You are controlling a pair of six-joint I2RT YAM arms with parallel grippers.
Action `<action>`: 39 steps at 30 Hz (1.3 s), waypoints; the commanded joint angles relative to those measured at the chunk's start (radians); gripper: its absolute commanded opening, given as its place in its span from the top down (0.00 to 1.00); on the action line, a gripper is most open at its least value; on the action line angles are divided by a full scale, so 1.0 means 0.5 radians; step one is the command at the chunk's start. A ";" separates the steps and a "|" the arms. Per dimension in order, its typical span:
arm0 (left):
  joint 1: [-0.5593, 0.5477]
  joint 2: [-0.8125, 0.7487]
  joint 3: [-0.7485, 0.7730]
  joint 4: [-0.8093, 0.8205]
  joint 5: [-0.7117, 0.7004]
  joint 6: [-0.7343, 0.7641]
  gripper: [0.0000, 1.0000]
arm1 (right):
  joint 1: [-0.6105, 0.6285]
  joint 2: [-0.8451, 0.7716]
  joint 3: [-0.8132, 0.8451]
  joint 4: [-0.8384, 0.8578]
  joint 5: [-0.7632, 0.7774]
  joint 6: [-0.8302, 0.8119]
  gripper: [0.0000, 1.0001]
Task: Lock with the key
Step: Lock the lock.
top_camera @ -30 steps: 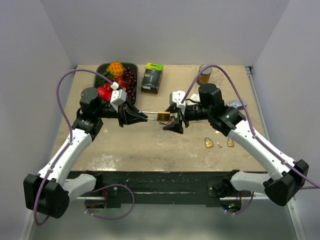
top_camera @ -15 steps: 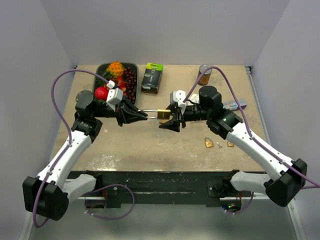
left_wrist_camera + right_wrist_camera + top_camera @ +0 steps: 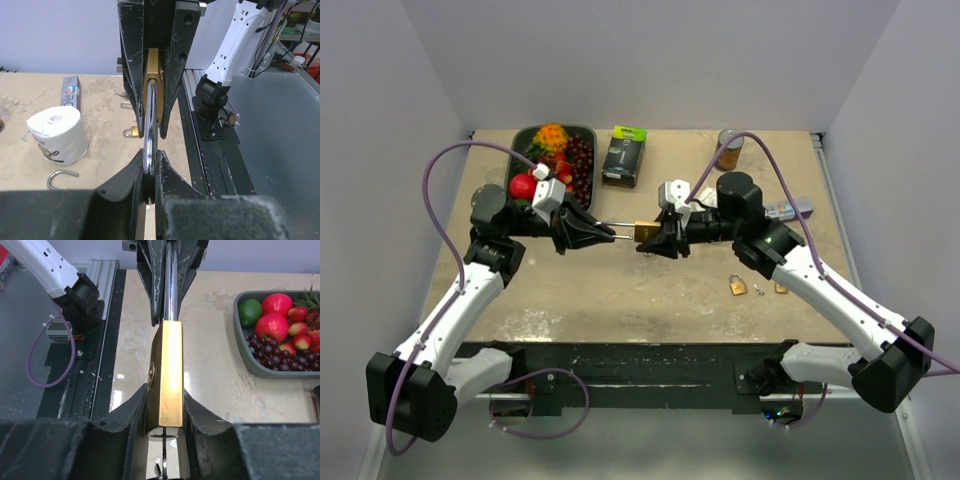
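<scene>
A brass padlock (image 3: 645, 231) hangs in the air above the middle of the table, between both arms. My left gripper (image 3: 610, 232) is shut on its steel shackle (image 3: 150, 135), which runs forward from my left gripper (image 3: 150, 167) to the brass body (image 3: 152, 70). From the other side my right gripper (image 3: 652, 240) has its fingers against both flat sides of the body (image 3: 170, 375). In the right wrist view my right gripper (image 3: 166, 407) encloses the lock's lower end. A thin key (image 3: 164, 452) sticks out of the keyhole between the fingers.
A dark tray (image 3: 586, 135) of fruit, a black-and-green box (image 3: 623, 155) and a can (image 3: 729, 148) stand along the far edge. Two small padlocks (image 3: 737, 286) lie at the near right. A paper roll (image 3: 55, 135) and a loose shackle (image 3: 62, 176) are in the left wrist view.
My right gripper has narrowed from wide open onto the padlock's body and moved slightly left. The left gripper kept its hold on the shackle.
</scene>
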 commanded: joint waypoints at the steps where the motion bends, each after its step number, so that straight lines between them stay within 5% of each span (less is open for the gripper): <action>1: -0.019 -0.058 0.006 0.202 -0.025 -0.027 1.00 | 0.039 -0.003 0.129 0.069 -0.078 0.035 0.76; 14: -0.193 -0.031 -0.028 0.297 -0.139 -0.021 1.00 | 0.128 0.095 0.194 0.100 -0.186 0.057 1.00; 31: -0.638 0.150 -0.055 0.659 -0.320 -0.097 1.00 | 0.349 0.242 0.234 0.318 -0.238 0.118 1.00; 39: -0.675 0.120 -0.061 0.622 -0.351 -0.067 1.00 | 0.364 0.236 0.237 0.217 -0.247 0.051 1.00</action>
